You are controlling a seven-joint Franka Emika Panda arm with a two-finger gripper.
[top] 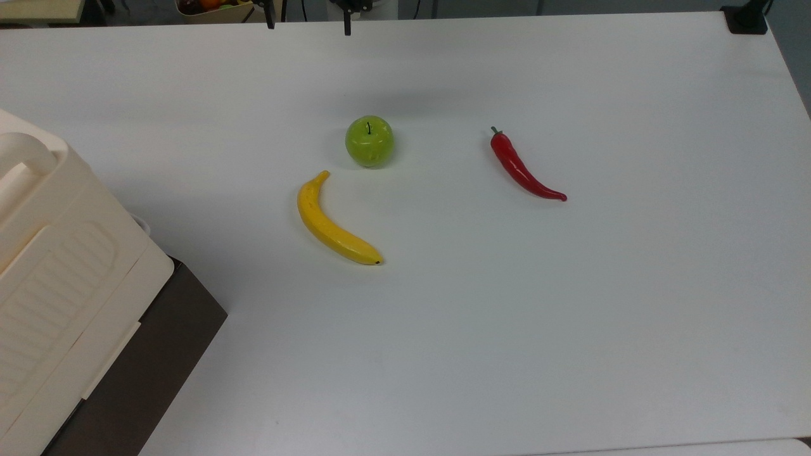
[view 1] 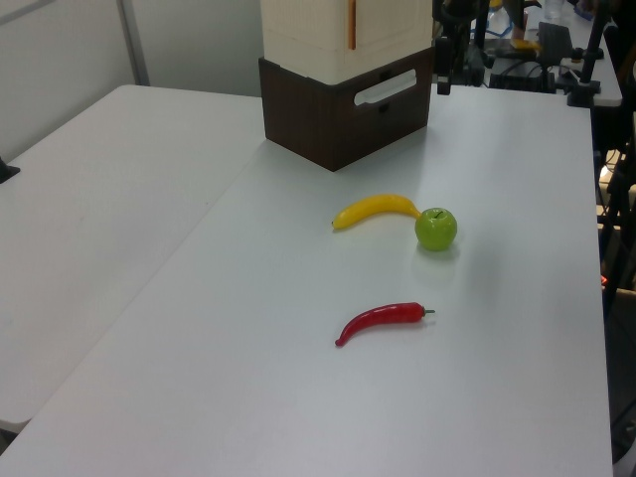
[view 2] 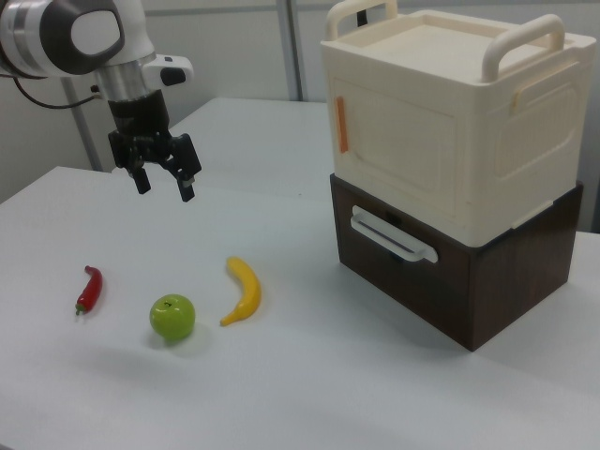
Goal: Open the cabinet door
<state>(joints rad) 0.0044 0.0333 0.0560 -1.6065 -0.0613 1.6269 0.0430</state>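
The cabinet (view 2: 450, 122) is a big cream box with two top handles, standing on a dark brown base (view 2: 441, 272) at the right view's right. Its door (view 2: 403, 141), a flat cream panel with a copper-coloured fitting (view 2: 342, 122) at its left edge, lies shut and flush with the front. The cabinet (top: 57, 285) fills the top view's lower left corner and stands at the back of the left view as cabinet (view 1: 343, 30). My gripper (view 2: 166, 187) hangs open and empty above the table, far to the left of the cabinet in the right view; its dark fingertips (top: 347, 26) show at the top view's upper edge.
A green apple (top: 369, 141), a yellow banana (top: 332, 221) and a red chilli pepper (top: 523, 168) lie on the white table (top: 507, 316) in front of the cabinet. The brown base carries a white bar handle (view 2: 394, 234). A second table (view 1: 99, 199) adjoins in the left view.
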